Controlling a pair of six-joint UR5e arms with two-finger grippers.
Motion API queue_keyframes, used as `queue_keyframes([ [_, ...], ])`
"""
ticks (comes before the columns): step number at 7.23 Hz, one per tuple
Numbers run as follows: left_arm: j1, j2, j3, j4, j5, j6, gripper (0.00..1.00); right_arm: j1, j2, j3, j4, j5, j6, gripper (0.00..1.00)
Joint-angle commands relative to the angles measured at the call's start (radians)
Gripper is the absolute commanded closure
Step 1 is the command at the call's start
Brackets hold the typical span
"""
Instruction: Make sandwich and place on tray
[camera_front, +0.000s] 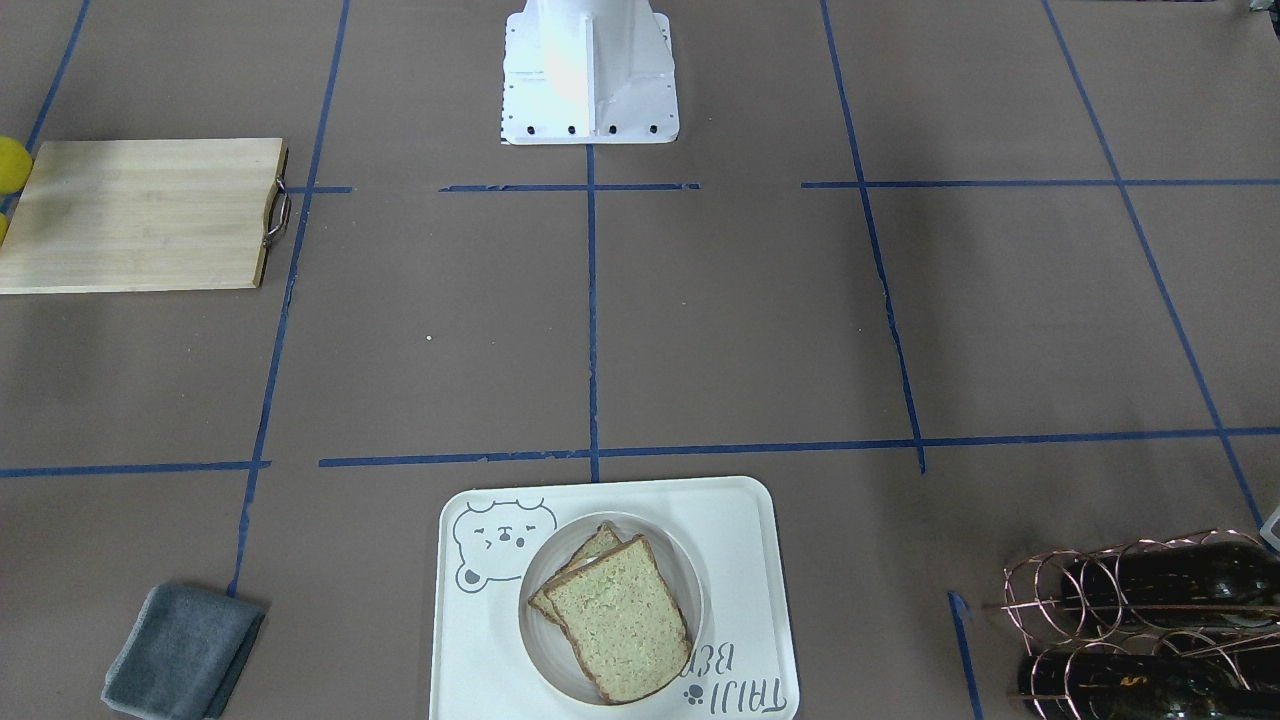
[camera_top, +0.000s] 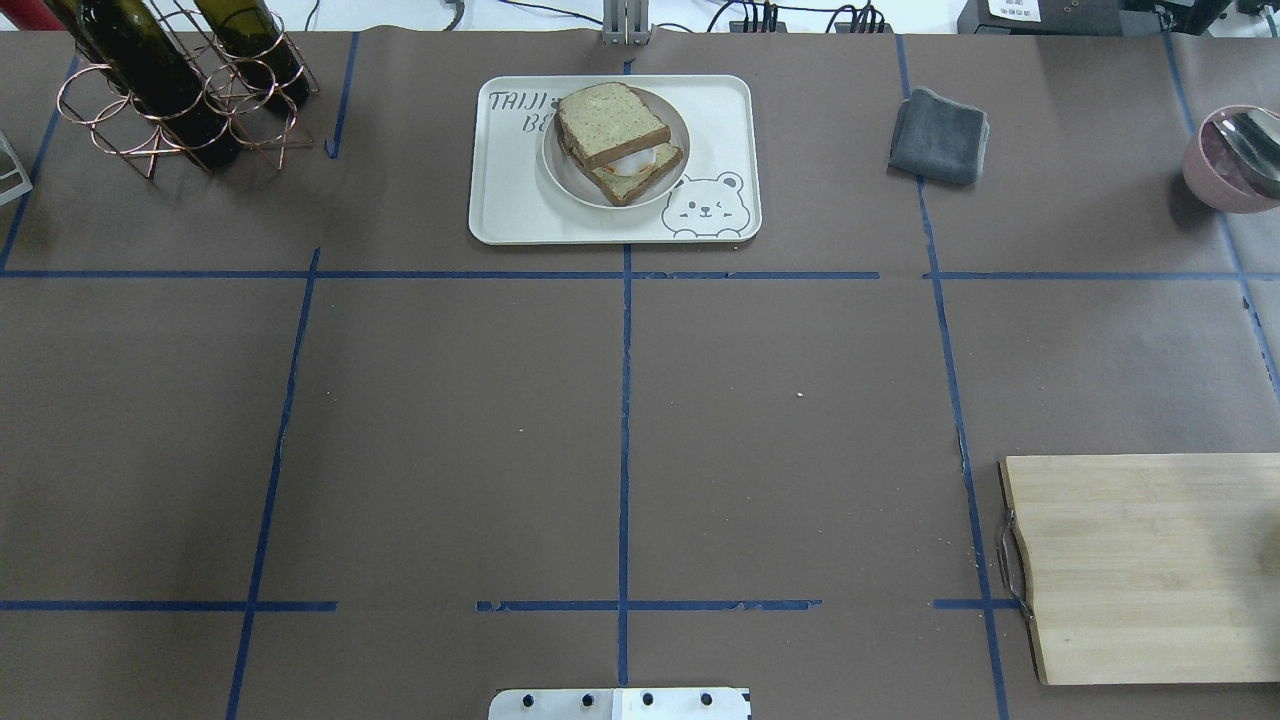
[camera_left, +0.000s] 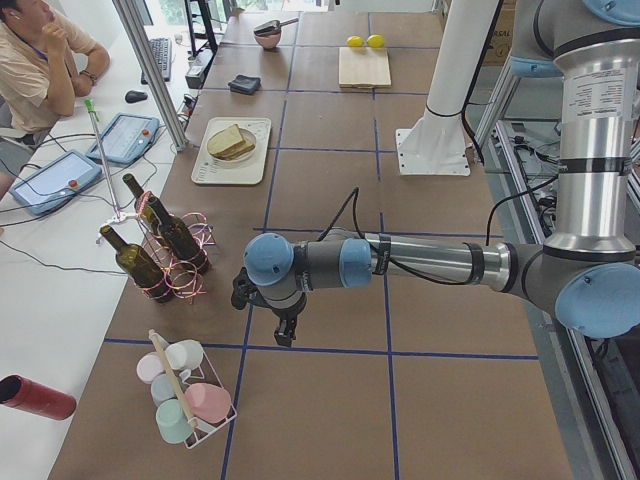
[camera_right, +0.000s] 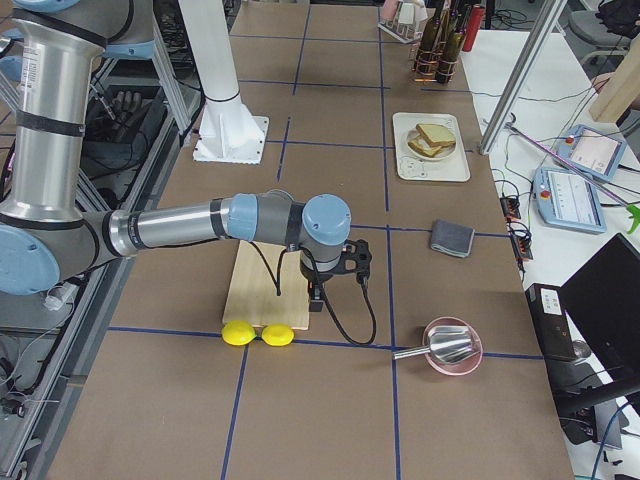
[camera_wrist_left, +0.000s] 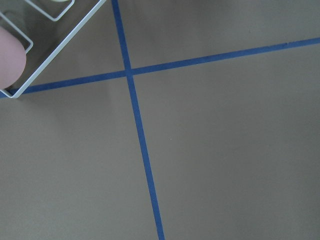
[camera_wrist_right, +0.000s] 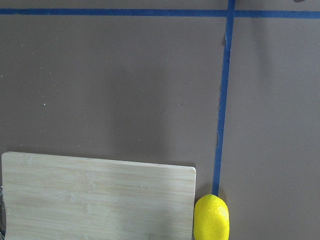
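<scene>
The sandwich (camera_front: 615, 615) is two brown-crusted bread slices, with a white egg edge showing between them in the overhead view (camera_top: 615, 140). It lies on a small white plate (camera_top: 572, 186). The plate stands on the cream bear tray (camera_front: 740, 530) at the table's far middle edge (camera_top: 510, 205). My left gripper (camera_left: 285, 335) shows only in the exterior left view, hanging over bare table near the bottle rack, far from the tray. My right gripper (camera_right: 318, 300) shows only in the exterior right view, over the cutting board's edge. I cannot tell whether either is open or shut.
A wooden cutting board (camera_top: 1150, 565) lies at the near right, with two lemons (camera_right: 240, 333) beside it. A grey cloth (camera_top: 940, 135) and a pink bowl (camera_top: 1225, 160) are at the far right. A copper bottle rack (camera_top: 170, 90) is at the far left, and a cup rack (camera_left: 185, 390) beyond it.
</scene>
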Motion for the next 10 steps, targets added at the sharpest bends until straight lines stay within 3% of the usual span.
queue_keyframes([
  [1, -0.010, 0.016, -0.015, 0.001, 0.003, -0.001, 0.00, -0.022, 0.000, -0.004, -0.001, -0.005, 0.000, 0.00],
  [3, -0.010, 0.035, -0.057, 0.003, 0.104, -0.011, 0.00, -0.027, -0.001, -0.004, -0.001, -0.007, 0.002, 0.00],
  [10, -0.010, 0.061, -0.046, 0.007, 0.095, -0.011, 0.00, -0.036, -0.009, -0.004, 0.028, -0.007, 0.002, 0.00],
])
